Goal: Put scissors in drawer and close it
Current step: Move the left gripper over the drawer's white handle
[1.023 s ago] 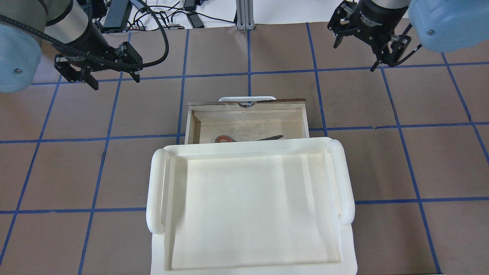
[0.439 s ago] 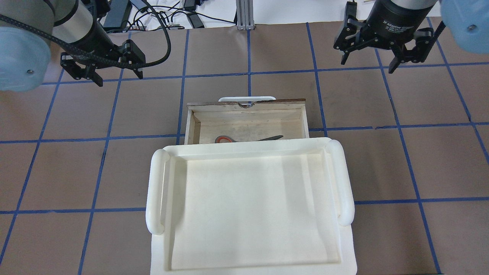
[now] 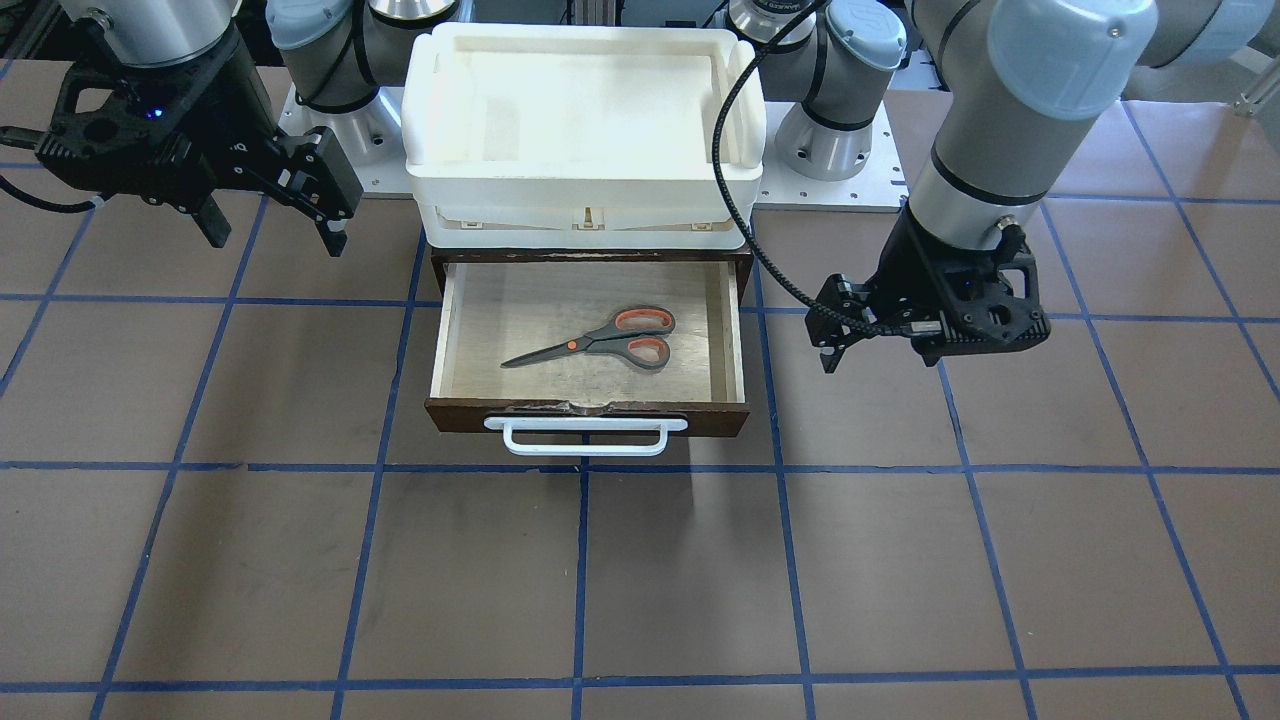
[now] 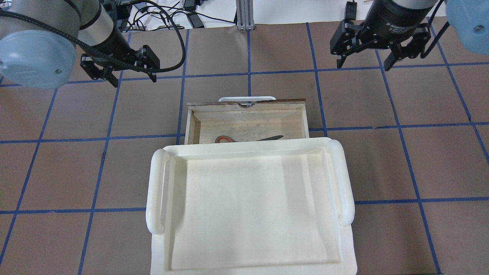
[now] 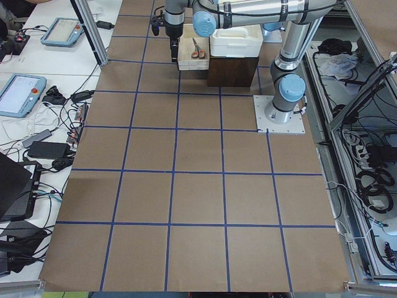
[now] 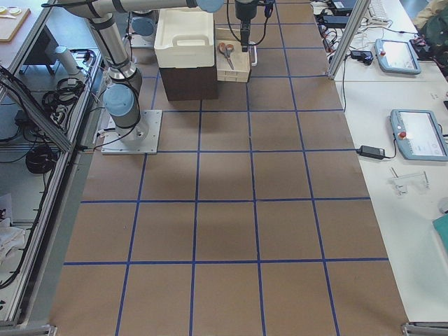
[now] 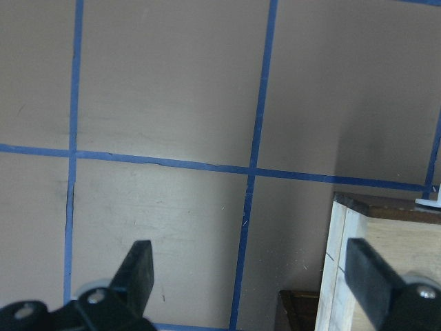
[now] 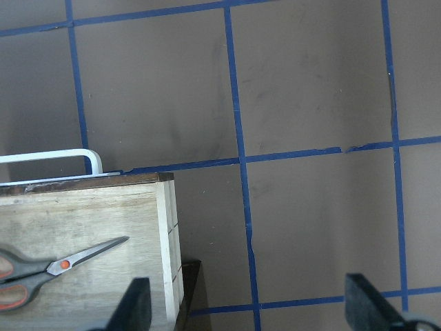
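Two grippers hang over the brown table (image 3: 300, 560), one on each side of the open drawer (image 3: 715, 418) and both well apart from it. The left gripper (image 4: 133, 80) has its fingers spread wide. Its wrist camera looks down between them at the blue tape lines and one corner of the drawer. The right gripper (image 4: 363, 67) has its fingers spread just as wide, over the far side of the table beyond the drawer's other end.

The scissors (image 3: 600, 340) lie flat on the drawer's pale plywood floor with the blades together. The orange-lined loops point toward the robot's left and the tips toward its right. They sit near the middle of the floor, touching none of the walls.

The drawer is pulled out from a dark cabinet (image 5: 232, 71) that carries a white tray (image 4: 154, 187) on top. Seen from overhead, the tray's rim covers part of the scissors. The white bar handle (image 3: 585, 440) on the drawer's dark front faces away from the robot, and the front's top edge is chipped just above it.
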You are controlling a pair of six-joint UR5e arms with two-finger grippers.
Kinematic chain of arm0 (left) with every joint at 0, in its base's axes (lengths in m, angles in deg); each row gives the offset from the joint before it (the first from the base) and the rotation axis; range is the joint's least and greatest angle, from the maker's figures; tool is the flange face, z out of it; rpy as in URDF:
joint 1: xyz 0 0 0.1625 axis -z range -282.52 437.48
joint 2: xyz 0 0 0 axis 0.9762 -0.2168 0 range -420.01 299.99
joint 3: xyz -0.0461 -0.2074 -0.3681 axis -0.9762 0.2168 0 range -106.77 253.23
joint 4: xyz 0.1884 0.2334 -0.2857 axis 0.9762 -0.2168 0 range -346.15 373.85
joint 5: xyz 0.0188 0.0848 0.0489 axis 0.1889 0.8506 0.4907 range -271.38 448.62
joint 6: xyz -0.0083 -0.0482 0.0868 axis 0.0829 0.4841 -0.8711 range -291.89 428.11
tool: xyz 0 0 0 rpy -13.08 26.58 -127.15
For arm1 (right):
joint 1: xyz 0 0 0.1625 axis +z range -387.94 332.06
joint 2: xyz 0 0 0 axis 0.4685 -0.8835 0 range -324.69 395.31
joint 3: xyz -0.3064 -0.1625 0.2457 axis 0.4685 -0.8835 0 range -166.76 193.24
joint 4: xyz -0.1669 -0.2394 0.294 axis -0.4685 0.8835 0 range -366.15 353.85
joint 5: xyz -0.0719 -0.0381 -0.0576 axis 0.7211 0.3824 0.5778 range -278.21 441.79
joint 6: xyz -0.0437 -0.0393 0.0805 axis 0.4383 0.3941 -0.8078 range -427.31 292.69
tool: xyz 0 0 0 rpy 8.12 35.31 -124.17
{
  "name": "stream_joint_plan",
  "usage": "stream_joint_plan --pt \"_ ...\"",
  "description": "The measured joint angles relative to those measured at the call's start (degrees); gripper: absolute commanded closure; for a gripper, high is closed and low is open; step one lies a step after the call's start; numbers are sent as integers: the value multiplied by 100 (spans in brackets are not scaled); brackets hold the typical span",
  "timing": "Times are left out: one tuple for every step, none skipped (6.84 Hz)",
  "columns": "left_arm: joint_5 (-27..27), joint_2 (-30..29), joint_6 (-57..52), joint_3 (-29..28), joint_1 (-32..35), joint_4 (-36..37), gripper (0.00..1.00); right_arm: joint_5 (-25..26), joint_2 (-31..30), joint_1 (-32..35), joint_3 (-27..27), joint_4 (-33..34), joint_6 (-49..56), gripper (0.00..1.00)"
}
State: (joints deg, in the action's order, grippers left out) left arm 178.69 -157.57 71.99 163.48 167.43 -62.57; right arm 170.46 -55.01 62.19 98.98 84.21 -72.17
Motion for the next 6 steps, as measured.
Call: stream_joint_plan --pt "-10 -281 12 -320 236 25 0 3 1 -3 2 -26 83 0" --pt "-21 -590 111 -665 464 33 0 18 -3 -6 7 -48 111 0" --pt "-28 -920 306 -910 707 114 0 44 -2 -10 11 -51 126 0" --pt "-36 -1235 462 -1030 934 292 0 64 2 -12 12 -61 105 0" --pt "-40 -1529 648 -1101 1146 542 0 60 4 -6 24 -85 61 0" --pt "-41 -1836 911 -1168 1345 819 0 43 8 5 43 -83 40 0"
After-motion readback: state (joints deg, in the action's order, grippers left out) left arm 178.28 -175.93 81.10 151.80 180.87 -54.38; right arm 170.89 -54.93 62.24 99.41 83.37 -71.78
